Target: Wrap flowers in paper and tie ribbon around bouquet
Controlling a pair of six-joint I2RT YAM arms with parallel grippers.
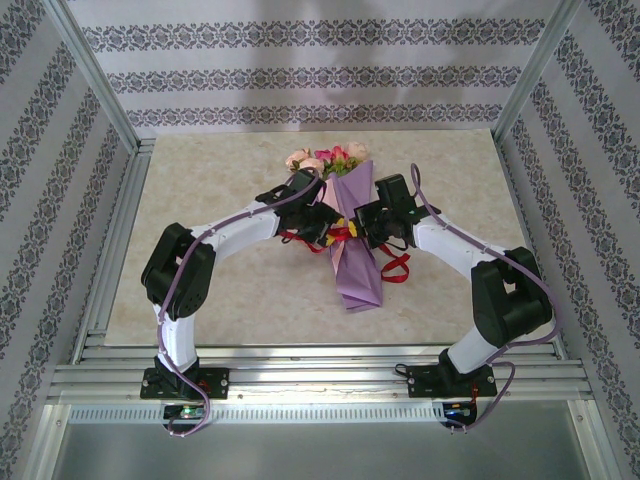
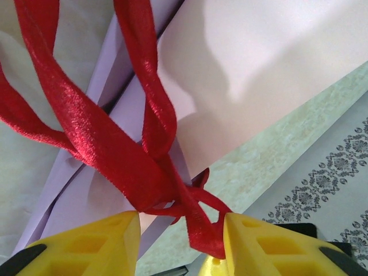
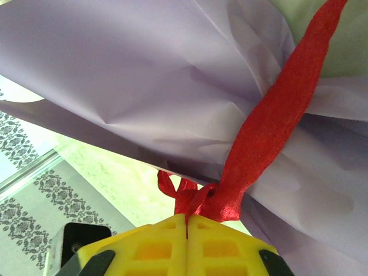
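Centrally on the pale, marble-patterned worktop (image 1: 230, 310) lies the bouquet (image 1: 352, 240), flat on its side: the flowers (image 1: 325, 160), pink and magenta roses, point to the far edge, and the long purple paper (image 1: 358, 280) cone tapers toward the arms. A bright red ribbon (image 3: 270, 121) crosses the cone's narrow waist, with loose loops trailing onto the worktop on both sides. The right pincer (image 3: 187, 218), just beside the waist on the right, has its yellow fingers pressed together on the ribbon, close to a small tangle that may be a knot. The left pincer (image 2: 181, 230), on the opposite side, stands parted, with several ribbon strands and that crossing passing loosely between its fingers; nothing is clamped there. The ribbon looks light, limp and rather slick, so it probably slips unless pinched flat near the knot and kept taut. The paper appears thin and easily creased or torn, and the whole bundle seems light enough to slide if pulled hard. The safest hold is likely the ribbon tails, not the paper or the blooms.
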